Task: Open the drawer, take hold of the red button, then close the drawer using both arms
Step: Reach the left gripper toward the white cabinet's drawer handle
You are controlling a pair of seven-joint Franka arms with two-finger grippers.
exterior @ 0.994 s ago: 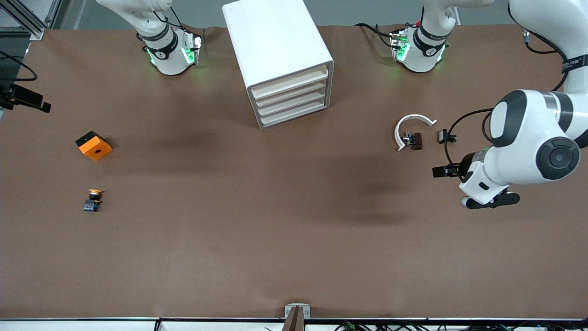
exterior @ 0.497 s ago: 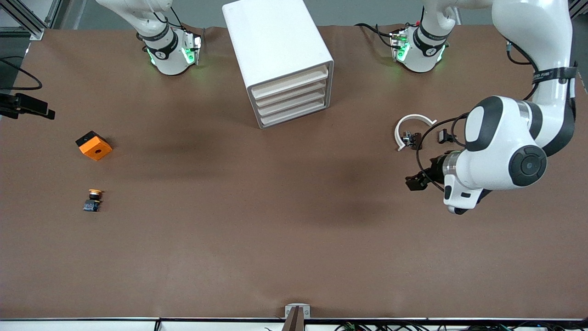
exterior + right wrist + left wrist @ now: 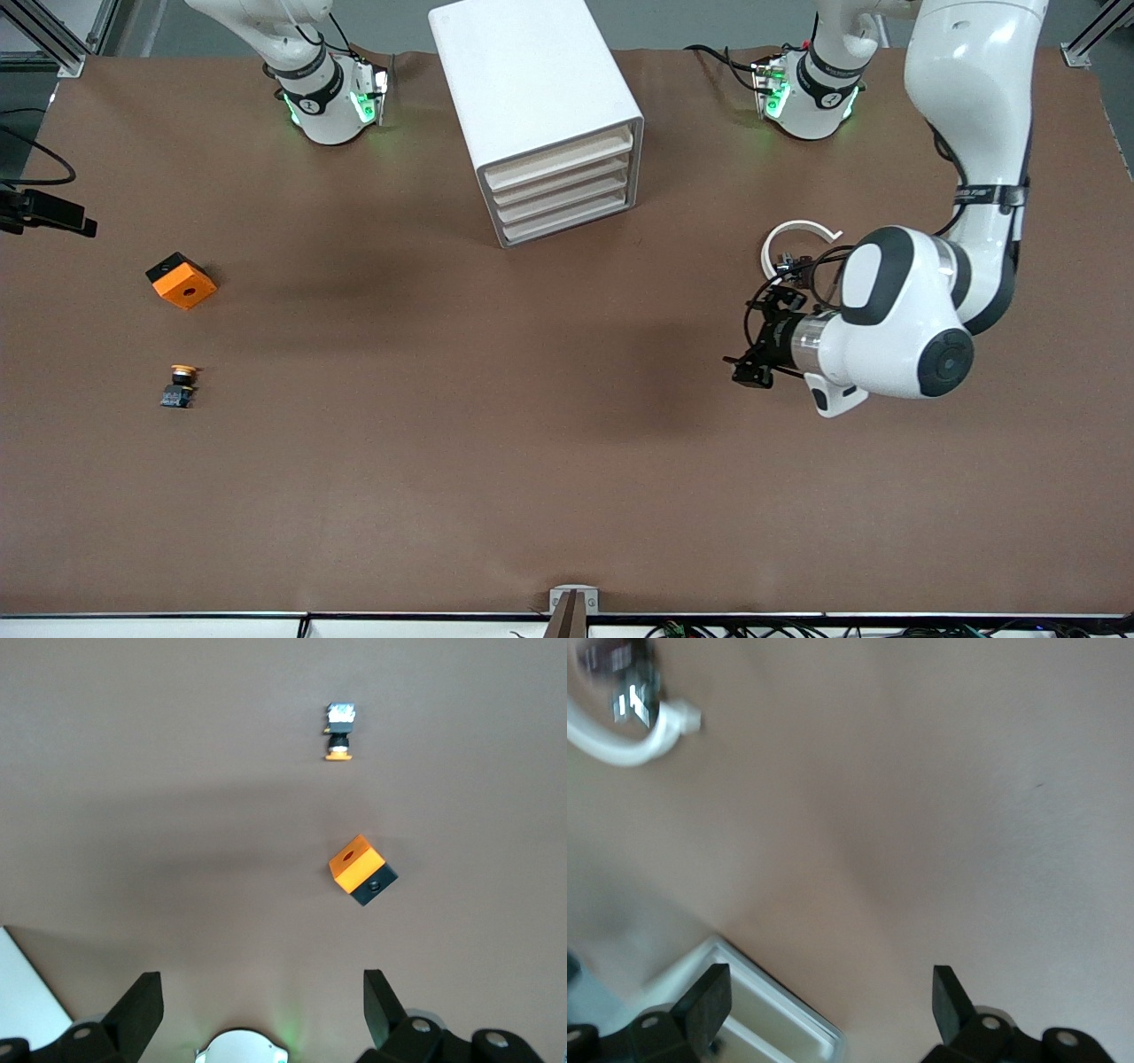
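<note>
Both grippers gape wide & empty, left gripper (image 3: pixel 756 339) mid-frame over bare table by the white arc (image 3: pixel 797 232), right gripper (image 3: pixel 257 997) waiting above the orange cube (image 3: pixel 361 868); drawer unit (image 3: pixel 532 106) top-centre is shut and the button can't be made out, so the risk is grabbing the orange-capped button (image 3: pixel 182 385) instead.

Open left hand (image 3: pixel 828 1003) over table (image 3: pixel 939 797)
</note>
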